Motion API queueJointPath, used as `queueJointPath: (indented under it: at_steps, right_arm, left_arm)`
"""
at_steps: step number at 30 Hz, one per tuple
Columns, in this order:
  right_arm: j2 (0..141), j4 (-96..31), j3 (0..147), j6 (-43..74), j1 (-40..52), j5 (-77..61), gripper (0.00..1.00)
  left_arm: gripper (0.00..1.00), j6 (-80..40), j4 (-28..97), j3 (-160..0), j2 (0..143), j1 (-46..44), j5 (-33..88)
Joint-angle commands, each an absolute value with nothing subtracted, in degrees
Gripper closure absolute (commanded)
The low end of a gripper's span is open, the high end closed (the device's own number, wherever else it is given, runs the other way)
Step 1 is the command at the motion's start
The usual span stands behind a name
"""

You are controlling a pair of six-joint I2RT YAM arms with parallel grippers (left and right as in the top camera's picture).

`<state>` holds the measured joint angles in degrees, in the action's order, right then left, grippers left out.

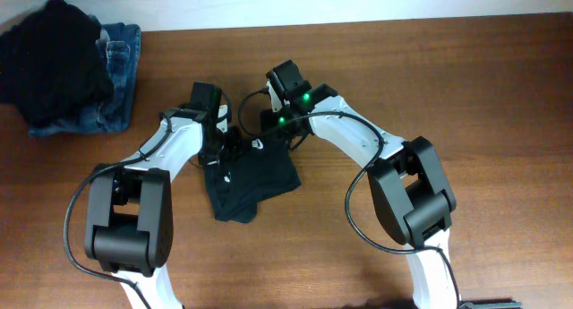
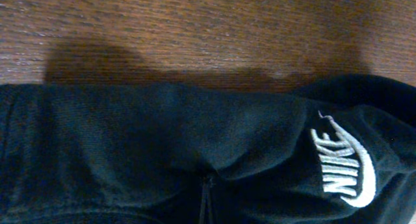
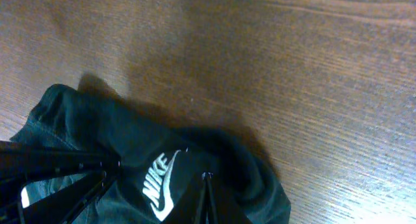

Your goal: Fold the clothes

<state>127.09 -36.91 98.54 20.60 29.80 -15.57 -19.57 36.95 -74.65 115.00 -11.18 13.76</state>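
Dark cloth of the T-shirt [image 2: 130, 139] fills the lower half of the left wrist view, right up against the lens, with bare wood above it. Across the whole overhead view spreads the brown wood-grain table [image 1: 466, 85]. Two white-and-black arms reach from the near edge toward the middle, the left arm [image 1: 170, 148] and the right arm [image 1: 358, 134] bending inward so that their ends come close together. At the far left corner lies a heap of black cloth [image 1: 49, 54] on top of blue denim jeans [image 1: 121, 72], well apart from the arms. The T-shirt lies near the middle of the table, crumpled into a rough block smaller than the heap. Its upper edge is under the two arm ends and its body trails toward the near side between the arms. A white Nike logo [image 2: 341, 169] sits on the cloth close to that upper edge, between the two sets of fingers. The left fingers [image 2: 207, 201] are closed, pinched on the T-shirt's cloth, which puckers toward their tips. The right fingers [image 3: 205, 199] are likewise closed, but above the cloth, just beside the logo. Whether the gripped edge is lifted off the wood cannot be told.
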Motion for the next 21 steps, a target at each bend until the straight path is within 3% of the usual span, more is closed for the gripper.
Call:
queueJointPath:
  at_steps: [1, 21]
  right_arm:
    - [128.01, -37.74, 99.15, 21.74, 29.61, -16.08, 0.93]
    - [131.74, -39.00, 97.23, 31.03, 29.47, -11.33, 0.94]
  left_arm:
    - [0.99, -20.14, 36.75, -75.09, 116.79, -11.38, 15.18]
    - [0.99, -20.10, 36.45, -75.11, 116.79, -9.21, 15.14]
